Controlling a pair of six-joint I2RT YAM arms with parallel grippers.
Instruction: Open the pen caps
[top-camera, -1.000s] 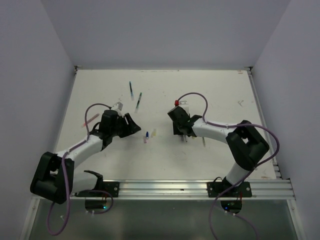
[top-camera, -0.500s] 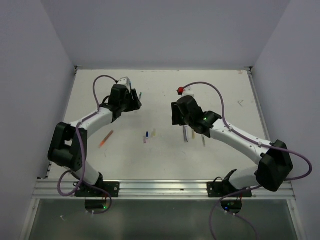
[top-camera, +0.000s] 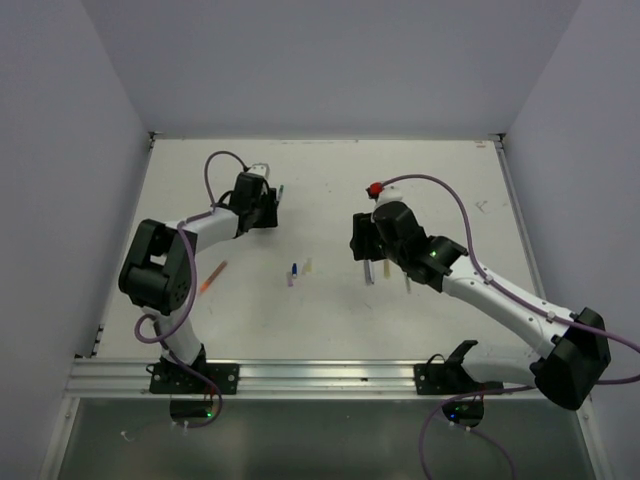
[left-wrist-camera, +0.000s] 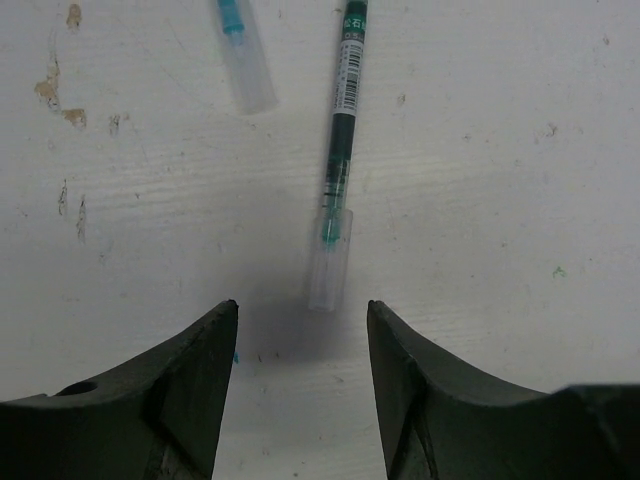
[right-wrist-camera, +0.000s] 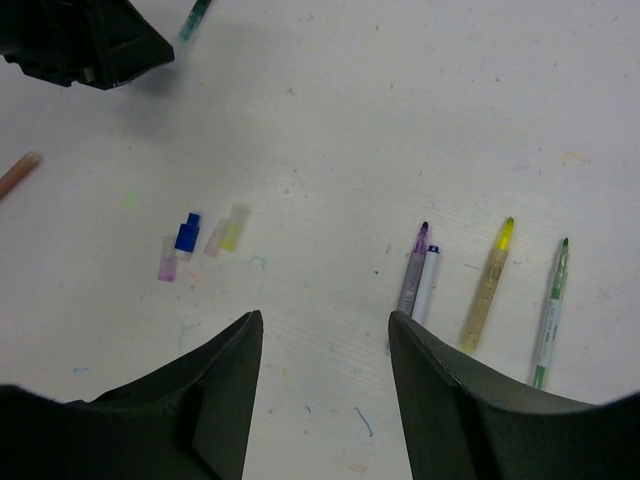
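Pen caps (right-wrist-camera: 187, 233) lie loose on the table (right-wrist-camera: 400, 100); left claw (left-wrist-camera: 300, 310) and right claw (right-wrist-camera: 325, 325) gape empty.

A dark green pen (left-wrist-camera: 343, 120) lies flat with its clear cap (left-wrist-camera: 329, 262) on over the tip. A teal pen (left-wrist-camera: 240, 40) lies just beside it, capped the same way. Well apart from these, four loose caps lie close together: a pink cap (right-wrist-camera: 167, 262), a blue cap (right-wrist-camera: 187, 233), a clear cap and a pale yellow cap (right-wrist-camera: 232, 228). Nearby, in a row with tips bare, lie a purple pen (right-wrist-camera: 413, 265) touching a grey pen (right-wrist-camera: 426, 285), a yellow pen (right-wrist-camera: 490, 285) and a green pen (right-wrist-camera: 550, 310). An orange pen (right-wrist-camera: 18, 175) lies off alone
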